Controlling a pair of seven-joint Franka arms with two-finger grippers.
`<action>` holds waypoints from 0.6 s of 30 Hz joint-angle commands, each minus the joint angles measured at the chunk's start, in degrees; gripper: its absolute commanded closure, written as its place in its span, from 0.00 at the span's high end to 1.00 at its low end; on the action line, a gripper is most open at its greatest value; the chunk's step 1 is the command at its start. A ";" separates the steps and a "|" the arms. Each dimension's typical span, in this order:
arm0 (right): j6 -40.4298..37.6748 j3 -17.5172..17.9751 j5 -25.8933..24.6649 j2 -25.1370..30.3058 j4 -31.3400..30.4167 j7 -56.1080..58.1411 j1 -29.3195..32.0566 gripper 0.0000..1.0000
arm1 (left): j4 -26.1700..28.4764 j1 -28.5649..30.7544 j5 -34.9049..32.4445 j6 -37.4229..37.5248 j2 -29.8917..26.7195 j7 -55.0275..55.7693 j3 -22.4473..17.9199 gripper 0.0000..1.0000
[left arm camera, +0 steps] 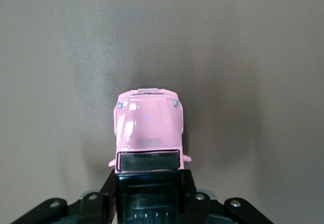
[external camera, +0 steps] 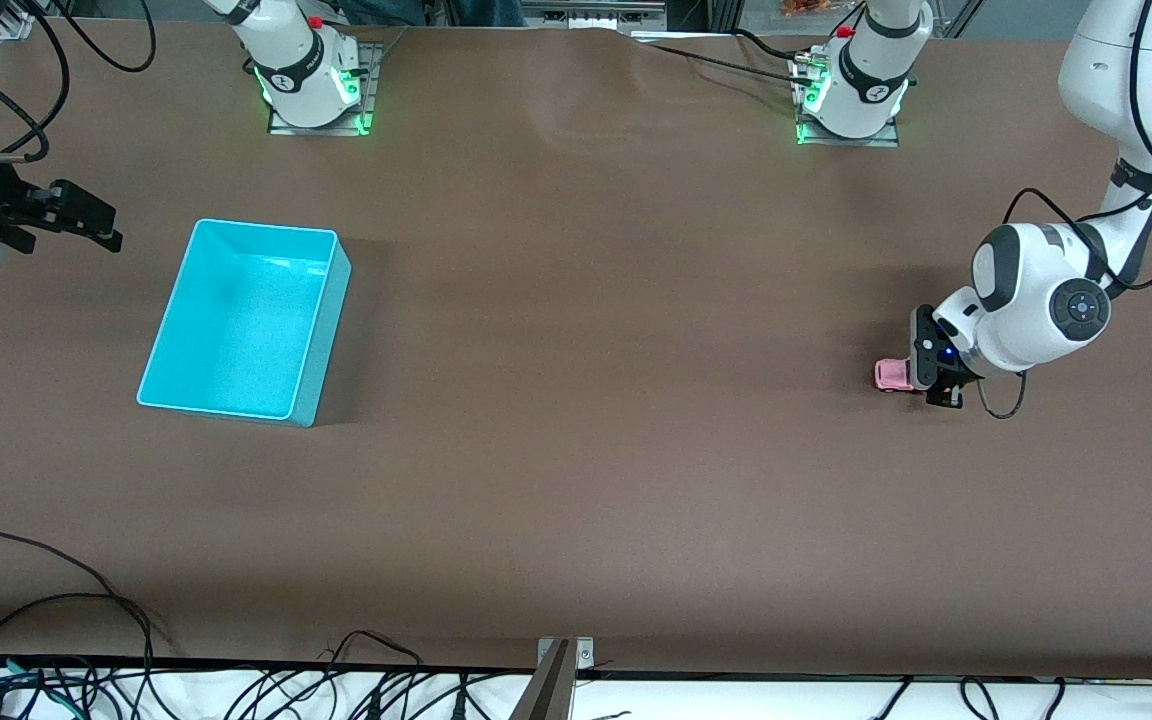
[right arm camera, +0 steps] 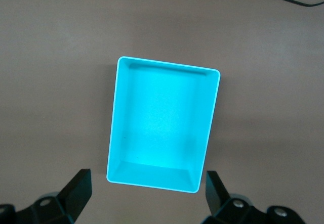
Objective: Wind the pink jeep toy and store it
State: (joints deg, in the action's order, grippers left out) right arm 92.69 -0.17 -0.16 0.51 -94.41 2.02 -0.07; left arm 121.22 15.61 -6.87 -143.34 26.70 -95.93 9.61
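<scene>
The pink jeep toy point(external camera: 891, 375) sits on the brown table toward the left arm's end. My left gripper point(external camera: 926, 372) is down at it, shut on its rear part. In the left wrist view the pink hood point(left arm camera: 148, 125) points away from the gripper point(left arm camera: 148, 177), and the black roof lies between the two fingers point(left arm camera: 108, 196), which press on its sides. The cyan bin point(external camera: 321, 330) stands empty toward the right arm's end. My right gripper point(external camera: 96, 222) hangs open and empty beside the bin, toward the table's end. In the right wrist view the gripper point(right arm camera: 147, 193) looks down on the bin point(right arm camera: 215, 113).
Cables point(external camera: 76, 620) lie along the table edge nearest the front camera. A metal bracket point(external camera: 556, 675) stands at the middle of that edge. The two arm bases point(external camera: 311, 85) stand along the farthest edge.
</scene>
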 commanded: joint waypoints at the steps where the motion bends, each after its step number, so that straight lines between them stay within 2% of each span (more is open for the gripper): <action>1: -1.02 -0.18 1.13 0.19 0.80 0.09 0.16 1.00 | -0.20 -0.05 -1.74 0.08 0.01 -0.40 -0.03 0.02; 9: -1.11 -0.18 1.13 0.19 0.80 0.09 0.16 1.00 | -0.37 2.41 -1.92 0.08 2.65 -0.75 -0.30 0.02; 15: -1.11 -0.18 1.13 0.19 0.80 0.09 0.16 1.00 | -2.13 5.30 -8.06 0.08 3.88 -0.75 -0.56 0.02; 18: -1.02 -0.18 1.13 0.19 0.80 0.09 0.16 1.00 | -3.62 7.41 -8.95 0.08 4.84 -0.92 -0.56 0.02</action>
State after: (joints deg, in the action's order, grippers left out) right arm 92.69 -0.20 -0.16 0.51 -94.40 2.02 -0.07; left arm 120.27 19.46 -11.89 -143.39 27.33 -96.03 9.03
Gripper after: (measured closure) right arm 0.000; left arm 0.485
